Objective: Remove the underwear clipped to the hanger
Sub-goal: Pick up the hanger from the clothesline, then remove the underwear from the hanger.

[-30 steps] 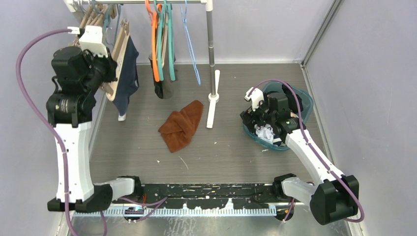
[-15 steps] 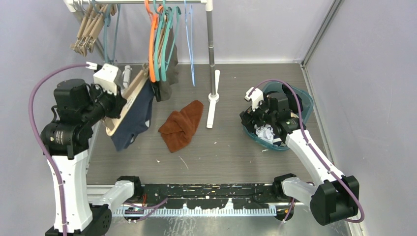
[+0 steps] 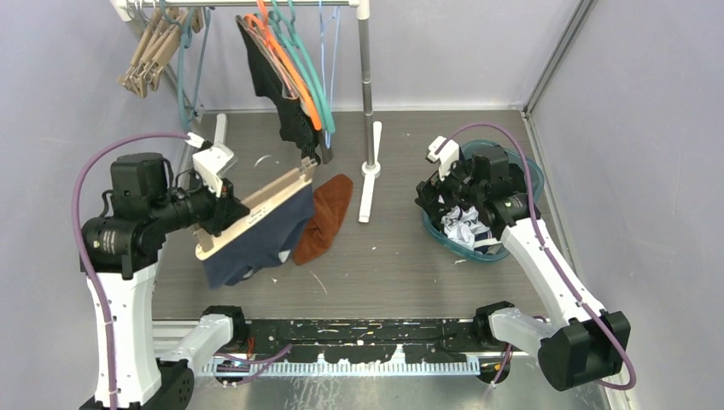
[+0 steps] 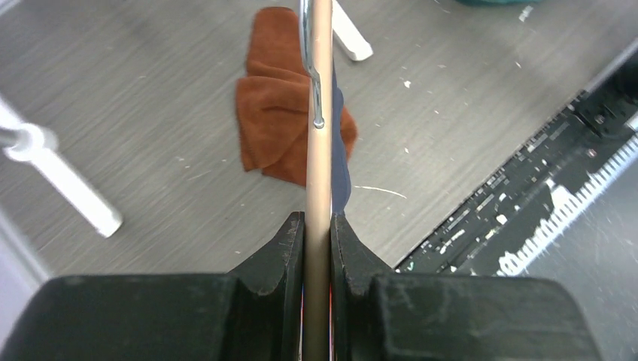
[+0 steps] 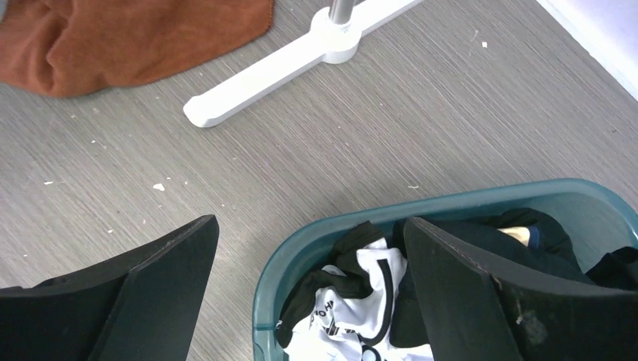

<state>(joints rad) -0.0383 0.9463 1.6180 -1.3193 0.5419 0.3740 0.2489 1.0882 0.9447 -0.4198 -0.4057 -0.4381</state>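
My left gripper (image 3: 224, 212) is shut on a pale wooden hanger (image 3: 265, 201), held low over the floor, clear of the rack. Dark navy underwear (image 3: 256, 241) hangs clipped under its bar. In the left wrist view the hanger's bar (image 4: 318, 150) runs straight up from between the closed fingers (image 4: 286, 248), and a navy sliver of the underwear (image 4: 340, 162) shows behind it. My right gripper (image 3: 461, 192) is open over the near-left rim of a teal basket (image 3: 528, 175), with nothing between its fingers (image 5: 173, 263).
A rust-brown cloth (image 3: 324, 215) lies on the floor, partly under the held underwear. The rack's pole (image 3: 365, 77) and white foot (image 3: 369, 186) stand mid-floor. Black clothing (image 3: 275, 85) and coloured hangers (image 3: 303, 73) hang from the rail. The basket (image 5: 451, 197) holds black-and-white clothes (image 5: 353, 301).
My left arm has swung the hanger with the navy underwear down off the rail and rightward over the floor. The hangers left on the rail have swung. The right gripper barely moved.
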